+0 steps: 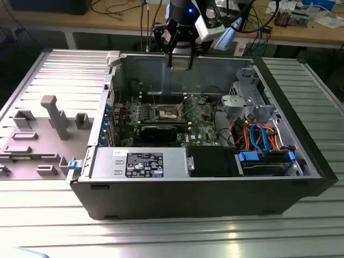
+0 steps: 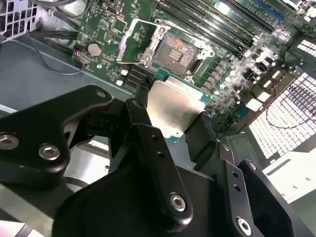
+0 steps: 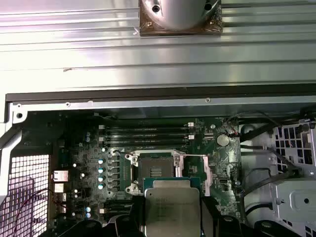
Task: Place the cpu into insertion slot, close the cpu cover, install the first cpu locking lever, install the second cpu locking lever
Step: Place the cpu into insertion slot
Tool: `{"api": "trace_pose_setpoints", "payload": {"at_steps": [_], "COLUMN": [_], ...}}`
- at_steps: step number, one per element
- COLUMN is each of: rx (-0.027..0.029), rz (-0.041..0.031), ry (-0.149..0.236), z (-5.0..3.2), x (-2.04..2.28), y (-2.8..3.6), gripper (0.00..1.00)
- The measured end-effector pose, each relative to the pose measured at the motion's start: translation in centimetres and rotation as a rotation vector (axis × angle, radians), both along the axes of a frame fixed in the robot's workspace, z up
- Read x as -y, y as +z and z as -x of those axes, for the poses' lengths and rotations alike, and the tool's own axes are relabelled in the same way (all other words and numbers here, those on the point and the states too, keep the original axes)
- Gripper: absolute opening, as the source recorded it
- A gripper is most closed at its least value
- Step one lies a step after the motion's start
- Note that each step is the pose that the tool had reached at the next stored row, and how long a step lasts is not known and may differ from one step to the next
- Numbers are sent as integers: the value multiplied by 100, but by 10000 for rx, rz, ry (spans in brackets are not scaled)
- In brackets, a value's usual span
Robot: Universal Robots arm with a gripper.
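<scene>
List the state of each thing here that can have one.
cpu: gripped at its edges, held in the air, not seated.
gripper: shut on the cpu.
insertion slot: empty, uncovered.
cpu cover: swung open.
computer case: open, side panel off.

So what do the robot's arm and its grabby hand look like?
The gripper is all black and chunky. Its fingers are flat jointed bars, pinned together with round silver bolts. In the exterior view, the arm above it has a pale grey part, and a little blue light glows on the black part.
</scene>
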State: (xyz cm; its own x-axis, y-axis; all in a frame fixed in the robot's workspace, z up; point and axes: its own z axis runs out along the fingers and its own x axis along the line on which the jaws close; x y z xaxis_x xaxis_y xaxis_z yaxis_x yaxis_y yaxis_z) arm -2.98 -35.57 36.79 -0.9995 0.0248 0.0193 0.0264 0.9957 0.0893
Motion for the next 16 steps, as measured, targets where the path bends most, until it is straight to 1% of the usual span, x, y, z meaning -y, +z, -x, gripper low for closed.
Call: {"api": "trace_pose_setpoints", "payload": {"at_steps": [1,6,16], "rx": [0,0,0], "rz": [-1,-1,1], "ry": [0,-1,-44], "z": [0,0,0], "x": [1,49,55], "y": [0,-2,-1], "gripper": [55,55,55]}}
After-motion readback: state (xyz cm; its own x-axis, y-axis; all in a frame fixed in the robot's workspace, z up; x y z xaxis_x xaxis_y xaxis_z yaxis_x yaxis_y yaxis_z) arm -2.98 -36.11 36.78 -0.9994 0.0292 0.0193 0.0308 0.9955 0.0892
